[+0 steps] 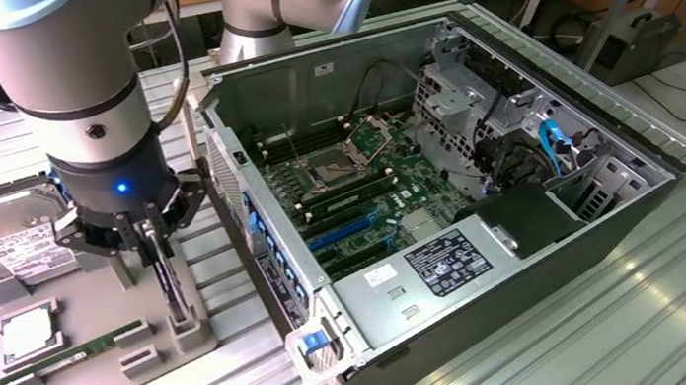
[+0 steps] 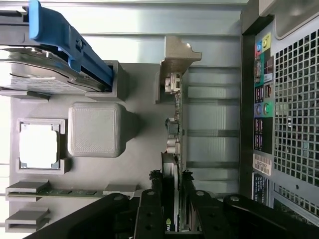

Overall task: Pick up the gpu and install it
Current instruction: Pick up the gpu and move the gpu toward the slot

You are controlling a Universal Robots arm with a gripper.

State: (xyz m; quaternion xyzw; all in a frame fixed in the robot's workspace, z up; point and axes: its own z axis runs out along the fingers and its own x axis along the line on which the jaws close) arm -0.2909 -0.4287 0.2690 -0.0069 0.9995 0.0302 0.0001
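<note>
The gpu (image 2: 175,124) stands on edge in a slot of the grey holder tray (image 1: 101,374), its silver end bracket (image 2: 174,59) at the far end. In the exterior view the card (image 1: 168,280) is a thin dark blade under the arm's wrist. My gripper (image 2: 173,199) is straight above it, with the black fingers (image 2: 149,206) pressed on both faces of the card near one end. The gripper (image 1: 150,240) hovers low over the tray, to the exterior view's left of the open computer case (image 1: 449,188).
On the tray lie a hard drive (image 1: 12,246) with a blue bracket (image 2: 70,40), a CPU (image 1: 30,333) and a green RAM stick (image 1: 72,353). The case's motherboard has blue expansion slots (image 1: 348,232). The case's rear panel (image 2: 289,99) stands close beside the card.
</note>
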